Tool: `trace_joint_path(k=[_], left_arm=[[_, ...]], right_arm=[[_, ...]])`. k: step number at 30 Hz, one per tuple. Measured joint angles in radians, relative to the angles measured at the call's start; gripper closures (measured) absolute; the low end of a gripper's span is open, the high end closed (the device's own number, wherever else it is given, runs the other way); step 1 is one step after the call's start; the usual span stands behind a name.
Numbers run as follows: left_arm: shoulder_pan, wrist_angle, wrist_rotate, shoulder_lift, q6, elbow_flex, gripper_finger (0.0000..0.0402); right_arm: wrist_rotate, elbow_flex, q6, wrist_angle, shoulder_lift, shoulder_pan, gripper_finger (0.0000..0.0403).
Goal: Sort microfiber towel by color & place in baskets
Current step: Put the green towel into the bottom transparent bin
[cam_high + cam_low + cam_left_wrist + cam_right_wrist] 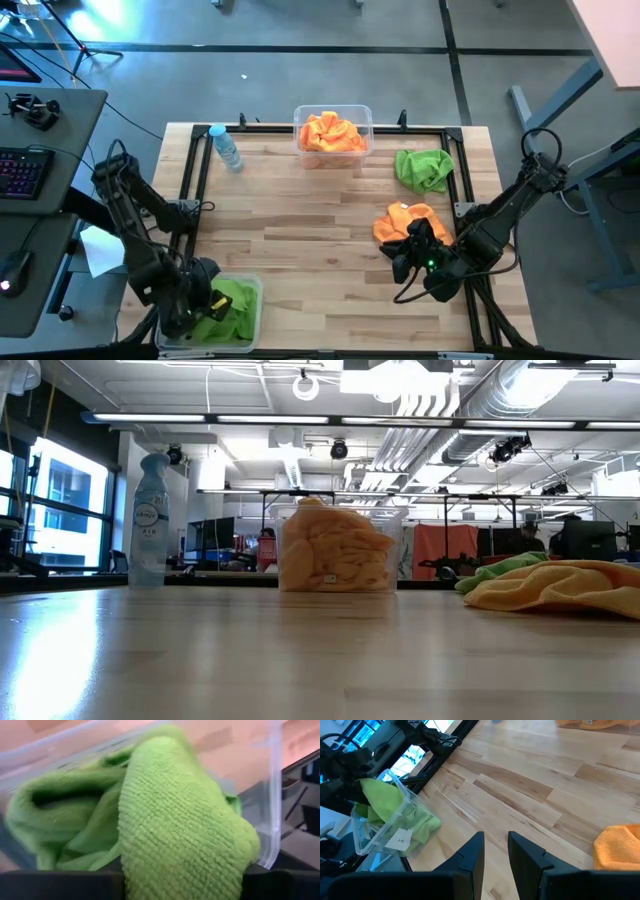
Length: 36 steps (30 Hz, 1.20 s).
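Pale wood table [300,250] before you: at its left near corner your left gripper [200,300] clasps a green towel [232,303] inside one clear basket [250,322]. Farther right, the second basket [333,112] holds orange towels [332,133]. Your right gripper [405,262], fingers slightly parted and empty, hovers beside a loose orange towel [400,222]; another green towel [424,168] lies beyond.
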<state>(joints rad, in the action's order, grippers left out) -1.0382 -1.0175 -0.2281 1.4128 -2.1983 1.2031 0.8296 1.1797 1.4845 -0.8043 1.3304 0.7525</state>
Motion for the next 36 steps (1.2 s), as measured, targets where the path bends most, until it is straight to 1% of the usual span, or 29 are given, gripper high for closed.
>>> trace_joint_path(k=[1, 2, 4, 5, 7, 10, 11, 12, 15, 16, 17, 18, 19, 21, 22, 23, 24, 25, 27, 28, 29, 31, 33, 34, 36], left_arm=[[0.000, 0.011, -0.020, 0.010, 0.011, 0.000, 0.0282], [0.001, 0.034, -0.039, 0.027, 0.063, 0.000, 0.0282], [0.004, 0.102, -0.071, 0.075, 0.222, 0.000, 0.0282], [0.004, 0.124, -0.075, 0.096, 0.274, 0.000, 0.0282], [0.004, 0.128, -0.090, 0.116, 0.326, 0.000, 0.0282], [0.002, 0.096, -0.201, 0.122, 0.428, 0.000, 0.0282], [0.001, 0.084, -0.227, 0.122, 0.434, 0.000, 0.0282], [0.001, 0.065, -0.234, 0.118, 0.409, 0.000, 0.0282], [0.005, 0.024, -0.238, 0.099, 0.254, 0.000, 0.0282], [0.005, 0.032, -0.238, 0.095, 0.246, 0.000, 0.0282], [0.005, 0.038, -0.230, 0.092, 0.276, 0.000, 0.0282], [0.005, 0.044, -0.200, 0.088, 0.317, 0.000, 0.0282], [0.006, 0.044, -0.158, 0.085, 0.326, 0.001, 0.0282], [0.004, 0.018, -0.101, 0.086, 0.268, 0.001, 0.0282], [0.000, 0.006, -0.110, 0.088, 0.246, 0.000, 0.0282], [-0.005, 0.007, -0.140, 0.088, 0.249, 0.000, 0.0282], [-0.009, 0.018, -0.175, 0.087, 0.277, 0.000, 0.0282], [-0.011, 0.032, -0.189, 0.084, 0.325, 0.000, 0.0282], [-0.010, 0.058, -0.155, 0.080, 0.430, 0.000, 0.0282], [-0.010, 0.063, -0.132, 0.080, 0.446, 0.001, 0.0282], [-0.010, 0.053, -0.130, 0.080, 0.432, 0.001, 0.0282], [-0.017, 0.008, -0.165, 0.078, 0.352, 0.001, 0.0282], [-0.022, 0.021, -0.197, 0.076, 0.293, 0.001, 0.0282], [-0.022, 0.062, -0.191, 0.076, 0.334, 0.001, 0.0282], [-0.019, 0.141, -0.102, 0.076, 0.483, 0.001, 0.0282]], right_arm=[[0.001, 0.000, 0.000, 0.000, 0.000, 0.000, 0.0323], [0.001, 0.000, 0.000, -0.001, 0.000, 0.000, 0.0323], [0.000, 0.000, 0.000, -0.009, 0.000, 0.000, 0.0323], [0.001, 0.000, 0.000, -0.011, 0.000, 0.000, 0.0323], [0.001, 0.000, 0.001, -0.015, 0.000, 0.000, 0.0323], [0.012, 0.000, 0.003, -0.018, 0.000, 0.000, 0.0323], [0.018, 0.000, 0.003, -0.018, 0.000, 0.000, 0.0323], [0.027, 0.000, 0.003, -0.018, 0.000, 0.000, 0.0323], [0.035, 0.000, 0.006, -0.018, 0.000, 0.000, 0.0323], [0.035, 0.000, 0.010, -0.018, 0.000, 0.000, 0.0323], [0.035, 0.000, 0.016, -0.018, 0.000, 0.000, 0.0323], [0.035, 0.000, 0.024, -0.019, 0.000, 0.000, 0.0323], [0.035, 0.000, 0.029, -0.019, 0.000, 0.000, 0.0323], [0.035, 0.000, 0.037, -0.012, 0.001, 0.000, 0.0323], [0.035, 0.000, 0.037, 0.003, 0.005, 0.000, 0.0323], [0.037, 0.000, 0.036, 0.019, 0.010, 0.000, 0.0323], [0.039, 0.001, 0.036, 0.033, 0.019, 0.000, 0.0323], [0.039, 0.001, 0.035, 0.045, 0.032, -0.001, 0.0323], [0.038, 0.001, 0.034, 0.078, 0.064, -0.002, 0.0323], [0.034, 0.001, 0.034, 0.090, 0.082, -0.002, 0.0323], [0.028, 0.001, 0.034, 0.104, 0.103, -0.002, 0.0323], [0.015, 0.001, 0.034, 0.140, 0.142, -0.002, 0.0323], [0.000, 0.001, 0.034, 0.184, 0.181, -0.002, 0.0323], [-0.005, 0.001, 0.034, 0.210, 0.198, -0.002, 0.0323], [-0.010, 0.001, 0.028, 0.258, 0.231, -0.002, 0.0323]])
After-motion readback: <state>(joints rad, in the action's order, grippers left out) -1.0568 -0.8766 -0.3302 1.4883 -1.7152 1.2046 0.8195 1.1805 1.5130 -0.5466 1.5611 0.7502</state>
